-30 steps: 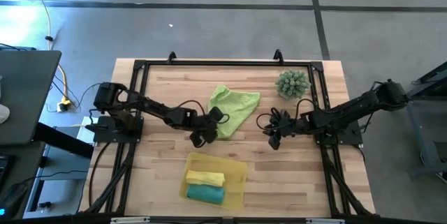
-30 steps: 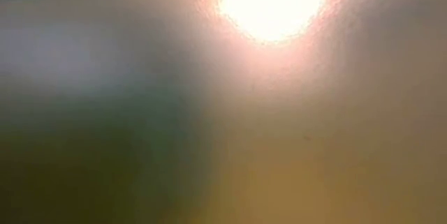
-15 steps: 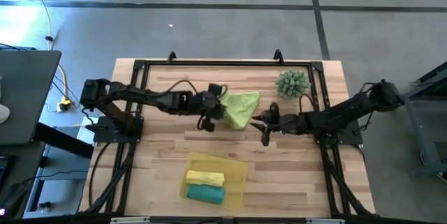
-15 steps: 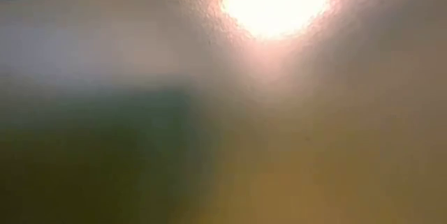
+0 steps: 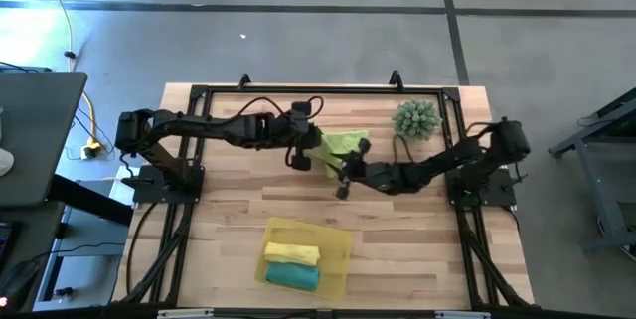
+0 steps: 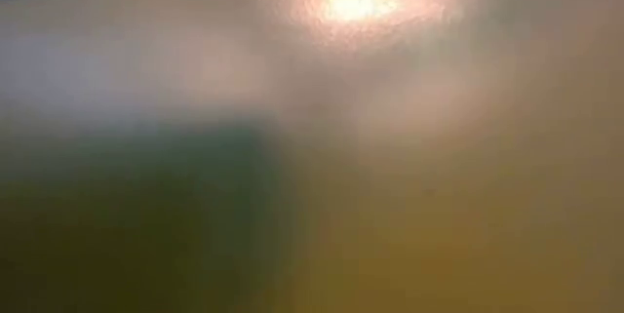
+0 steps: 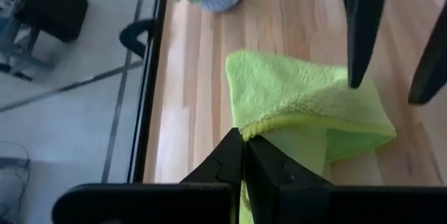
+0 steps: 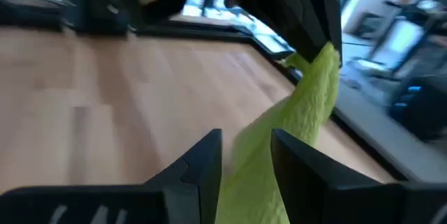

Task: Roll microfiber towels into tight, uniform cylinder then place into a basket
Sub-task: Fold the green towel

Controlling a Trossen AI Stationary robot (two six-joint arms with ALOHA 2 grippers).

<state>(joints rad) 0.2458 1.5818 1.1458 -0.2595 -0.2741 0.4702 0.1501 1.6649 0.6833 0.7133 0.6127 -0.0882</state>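
Left pincer (image 5: 299,156) is clenched on the lime towel's (image 5: 338,147) edge, mid-desk near the far side. Right pincer (image 5: 344,178), fingers parted, is placed at the opposite edge. Best rolled with that edge pinned flat and tension held.
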